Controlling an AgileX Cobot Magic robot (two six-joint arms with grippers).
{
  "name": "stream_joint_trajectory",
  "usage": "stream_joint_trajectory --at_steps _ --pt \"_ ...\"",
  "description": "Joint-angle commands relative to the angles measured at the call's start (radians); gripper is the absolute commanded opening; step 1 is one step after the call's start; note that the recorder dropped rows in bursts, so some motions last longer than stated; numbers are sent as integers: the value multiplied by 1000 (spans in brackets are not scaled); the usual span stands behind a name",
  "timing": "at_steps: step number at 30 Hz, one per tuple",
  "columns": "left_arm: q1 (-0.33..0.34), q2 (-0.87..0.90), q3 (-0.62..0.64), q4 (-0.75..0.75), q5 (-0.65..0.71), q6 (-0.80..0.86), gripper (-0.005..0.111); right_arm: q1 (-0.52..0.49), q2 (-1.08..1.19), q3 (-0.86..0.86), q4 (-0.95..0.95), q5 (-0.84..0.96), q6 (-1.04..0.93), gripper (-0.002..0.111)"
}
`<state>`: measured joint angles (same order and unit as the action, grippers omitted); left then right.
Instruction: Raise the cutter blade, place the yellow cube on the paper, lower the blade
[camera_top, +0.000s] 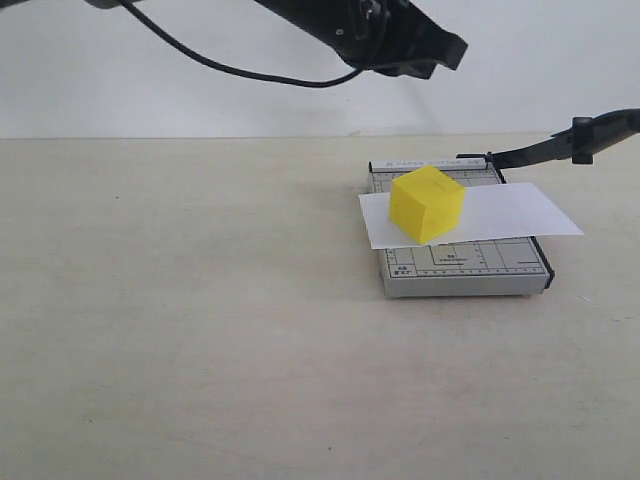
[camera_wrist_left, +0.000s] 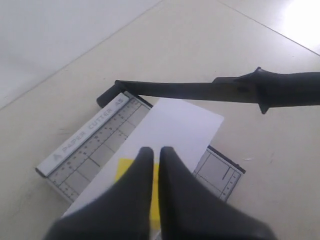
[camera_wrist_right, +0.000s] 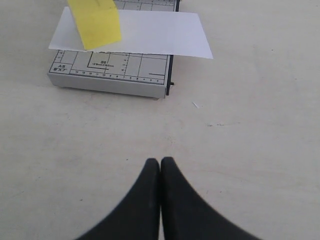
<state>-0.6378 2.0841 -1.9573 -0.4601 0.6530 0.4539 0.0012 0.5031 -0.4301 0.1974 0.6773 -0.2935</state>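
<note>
The yellow cube (camera_top: 427, 204) (camera_wrist_right: 95, 22) rests on the white paper (camera_top: 500, 210) (camera_wrist_left: 175, 130) (camera_wrist_right: 155, 32), which lies across the grey gridded cutter base (camera_top: 470, 265) (camera_wrist_left: 90, 145) (camera_wrist_right: 110, 75). The cutter blade (camera_top: 560, 145) (camera_wrist_left: 200, 91) is raised, its handle end pointing up and to the right, clear of the paper. My left gripper (camera_top: 440, 52) (camera_wrist_left: 153, 150) hangs well above the cube, shut and holding nothing; the cube (camera_wrist_left: 125, 167) shows partly behind its fingers. My right gripper (camera_wrist_right: 160, 161) is shut over bare table in front of the cutter, and is out of the exterior view.
The cutter sits on a pale tabletop (camera_top: 200, 300), right of the middle. A white wall (camera_top: 150, 100) runs behind the table's far edge. A black cable (camera_top: 220, 65) trails from the left arm.
</note>
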Motion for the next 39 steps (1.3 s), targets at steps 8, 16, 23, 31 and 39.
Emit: stream_joint_trajectory --at_steps 8,16,23,31,39 --pt "80 -478 743 159 -647 -236 4 -3 -3 3 5 -12 7 0" --pt "419 -874 1143 142 -822 -126 4 -3 -3 3 14 -205 7 0" --pt "703 -1043 1298 195 -601 -53 4 -3 48 3 16 -560 5 0" --pt "793 -1333 1508 188 -653 -226 4 -3 330 -143 16 -531 3 0" --pt "789 -1821 1551 200 -536 -204 4 -3 484 -398 21 -320 3 2"
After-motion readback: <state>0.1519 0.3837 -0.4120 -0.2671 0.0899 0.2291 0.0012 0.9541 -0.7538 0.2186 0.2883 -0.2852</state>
